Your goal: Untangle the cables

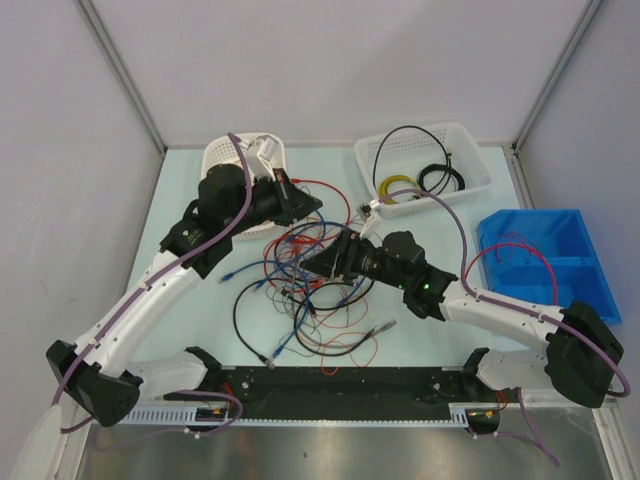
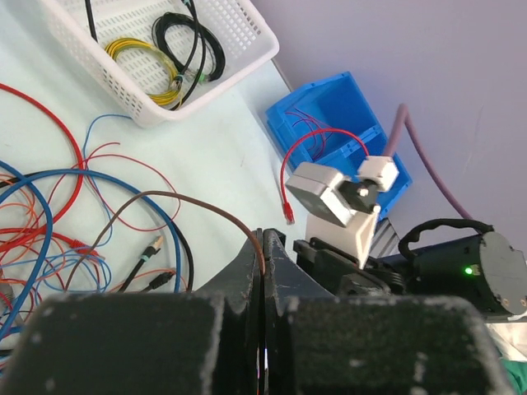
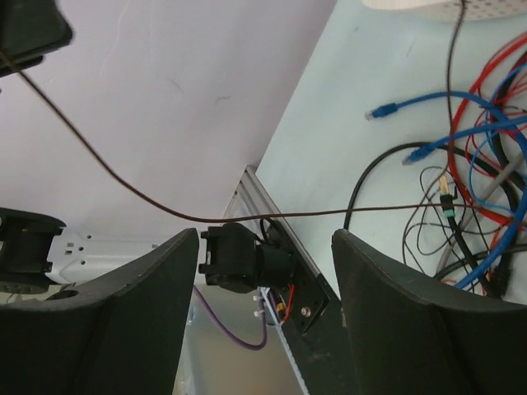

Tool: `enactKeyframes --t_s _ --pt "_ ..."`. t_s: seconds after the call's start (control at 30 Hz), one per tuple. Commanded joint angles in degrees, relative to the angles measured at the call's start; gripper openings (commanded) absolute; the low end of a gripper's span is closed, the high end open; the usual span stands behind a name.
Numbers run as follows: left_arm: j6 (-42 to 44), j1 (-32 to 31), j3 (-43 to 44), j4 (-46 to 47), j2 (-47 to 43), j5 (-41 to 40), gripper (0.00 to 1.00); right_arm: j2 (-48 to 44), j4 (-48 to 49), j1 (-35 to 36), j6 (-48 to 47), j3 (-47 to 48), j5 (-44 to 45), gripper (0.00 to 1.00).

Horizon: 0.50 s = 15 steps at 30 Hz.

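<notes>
- Tangled heap of thin red, blue and black cables [image 1: 310, 295] lies on the pale surface [image 1: 215, 320], below and between both hands. It is not yet sorted.
- Thin brown cable [image 3: 280, 216] runs up out of the heap into the left hand [image 2: 262, 271], which is clamped fully shut on it.
- Right hand [image 3: 265, 247]: fingers wide apart, gripping nothing. The brown cable crosses just past its tips; can't tell if it touches.
- Progress, judged: early. Coiled yellow and black cables sit in the rectangular white mesh basket [image 1: 470, 185] beyond the right hand. One red cable is in the blue plastic bin [image 1: 575, 240] to its outer side. Most of the heap is left.
- Room: the round white basket [image 1: 222, 160] crowds the back of the left hand. Open surface lies to the left and right of the heap.
</notes>
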Motion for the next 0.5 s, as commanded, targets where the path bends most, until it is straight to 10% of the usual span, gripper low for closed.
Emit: enactKeyframes --t_s 0.0,0.47 --pt "-0.37 0.34 2.36 1.2 0.2 0.96 0.0 -2.11 6.63 1.24 -4.9 1.92 0.51 0.71" --pt "-1.42 0.34 0.51 1.98 0.47 1.57 0.0 -2.75 -2.58 5.91 -21.42 11.31 11.14 0.71"
